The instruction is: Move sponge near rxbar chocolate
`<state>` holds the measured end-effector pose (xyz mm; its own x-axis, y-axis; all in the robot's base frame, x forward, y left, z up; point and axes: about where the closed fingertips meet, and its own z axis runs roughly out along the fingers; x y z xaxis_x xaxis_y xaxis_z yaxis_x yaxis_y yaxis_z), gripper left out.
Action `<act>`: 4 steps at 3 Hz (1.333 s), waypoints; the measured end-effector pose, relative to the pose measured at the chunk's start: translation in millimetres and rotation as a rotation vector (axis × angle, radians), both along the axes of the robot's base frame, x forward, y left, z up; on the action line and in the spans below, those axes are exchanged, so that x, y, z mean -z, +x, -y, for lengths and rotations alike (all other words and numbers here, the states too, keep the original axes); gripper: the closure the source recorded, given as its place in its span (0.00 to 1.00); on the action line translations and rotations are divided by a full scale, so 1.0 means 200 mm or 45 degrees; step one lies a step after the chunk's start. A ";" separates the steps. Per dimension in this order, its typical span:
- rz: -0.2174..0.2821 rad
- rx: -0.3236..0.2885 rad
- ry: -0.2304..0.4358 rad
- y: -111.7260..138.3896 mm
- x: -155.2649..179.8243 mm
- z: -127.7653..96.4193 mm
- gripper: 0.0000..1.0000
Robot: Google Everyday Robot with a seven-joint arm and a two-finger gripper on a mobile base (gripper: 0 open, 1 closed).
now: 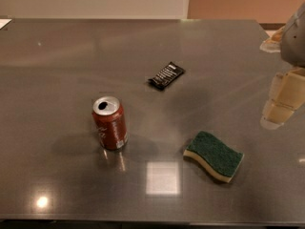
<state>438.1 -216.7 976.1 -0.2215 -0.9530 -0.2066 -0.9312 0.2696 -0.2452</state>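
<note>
Sponge (214, 156), rxbar chocolate (166, 75), red can (110, 123), one each, apart on table (57, 56); end effector (280, 106) (state unclear) at right edge.

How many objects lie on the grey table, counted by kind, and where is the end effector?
Red soda can, opened on top: 1
Flat black snack-bar wrapper with white text: 1
Wavy sponge, green over yellow foam: 1
Total: 3
Beige end effector: at the view's right edge, apart from all three.
</note>
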 end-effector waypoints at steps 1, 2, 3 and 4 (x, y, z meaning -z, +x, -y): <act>0.000 0.000 0.000 0.00 0.00 0.00 0.00; -0.003 -0.005 0.011 0.01 -0.01 -0.01 0.00; -0.052 -0.042 0.049 -0.02 0.03 -0.09 0.00; -0.117 -0.070 0.085 -0.09 0.08 -0.18 0.00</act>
<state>420.4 -181.2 959.6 -0.1902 -0.9490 -0.2516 -0.9628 0.2304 -0.1413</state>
